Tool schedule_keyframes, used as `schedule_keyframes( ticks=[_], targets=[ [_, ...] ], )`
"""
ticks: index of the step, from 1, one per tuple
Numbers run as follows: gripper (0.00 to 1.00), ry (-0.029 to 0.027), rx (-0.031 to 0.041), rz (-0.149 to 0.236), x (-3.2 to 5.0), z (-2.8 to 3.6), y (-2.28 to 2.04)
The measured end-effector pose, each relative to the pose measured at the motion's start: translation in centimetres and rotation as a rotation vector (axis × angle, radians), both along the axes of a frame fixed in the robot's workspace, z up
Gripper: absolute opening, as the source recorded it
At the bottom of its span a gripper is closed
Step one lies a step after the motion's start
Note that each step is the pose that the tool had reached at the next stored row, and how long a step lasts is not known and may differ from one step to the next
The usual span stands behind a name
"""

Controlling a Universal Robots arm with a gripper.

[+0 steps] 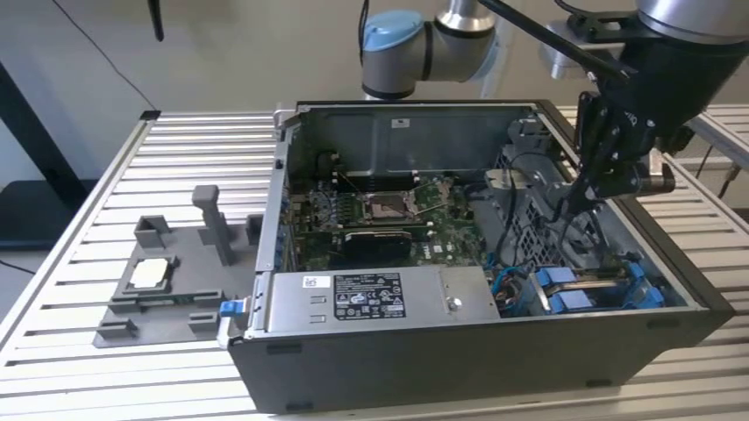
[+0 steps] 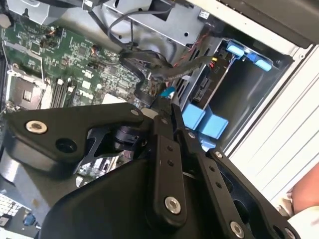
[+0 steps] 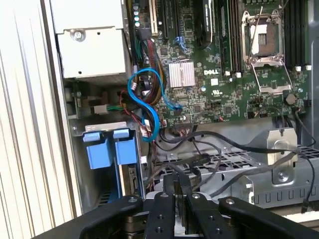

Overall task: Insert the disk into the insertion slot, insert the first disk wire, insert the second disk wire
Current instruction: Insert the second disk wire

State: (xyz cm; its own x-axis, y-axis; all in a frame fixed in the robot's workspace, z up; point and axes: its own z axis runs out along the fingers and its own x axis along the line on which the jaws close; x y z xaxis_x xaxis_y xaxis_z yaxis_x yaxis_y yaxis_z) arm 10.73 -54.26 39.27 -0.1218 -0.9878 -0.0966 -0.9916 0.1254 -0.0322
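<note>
The disk (image 1: 570,294) is sitting in its blue carrier inside the slot (image 3: 94,184), at the corner of the computer case (image 1: 468,368) toward the exterior view's right. The gripper (image 1: 563,212) is hanging inside the case near it, its 2 fingers (image 3: 169,199) drawn narrow among black wires (image 3: 197,160); I cannot tell whether they are pinching one.

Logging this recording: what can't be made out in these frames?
1. What the insertion slot holds: in the first wrist view the gripper covers part of it, by the blue tabs.
2. Where the black wires end: in the second wrist view they run behind the gripper.
3. A person at the second wrist view's edge: cut off by it.
</note>
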Motion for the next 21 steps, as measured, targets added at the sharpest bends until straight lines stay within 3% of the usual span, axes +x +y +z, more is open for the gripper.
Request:
schedule_keyframes(
  ticks=[1, 2, 3, 12, 14, 17, 21],
  targets=[
    [0.16, 0.0, -0.0068, 0.001, -0.22, -0.05, 0.0],
    [0.16, 0.0, -0.0206, 0.006, -0.37, -0.09, -0.06],
    [0.16, -0.0001, -0.0238, 0.009, -0.38, -0.09, -0.22],
    [0.16, -0.0006, -0.0238, 0.011, -0.38, -0.8, -1.04],
    [0.16, -0.0016, -0.0238, 0.011, -0.38, -1.08, -1.62],
    [0.16, -0.0025, -0.0238, 0.012, -0.38, -1.27, -2.09],
    [0.16, -0.0026, -0.0237, 0.012, -0.38, -1.29, -2.14]
  ],
)
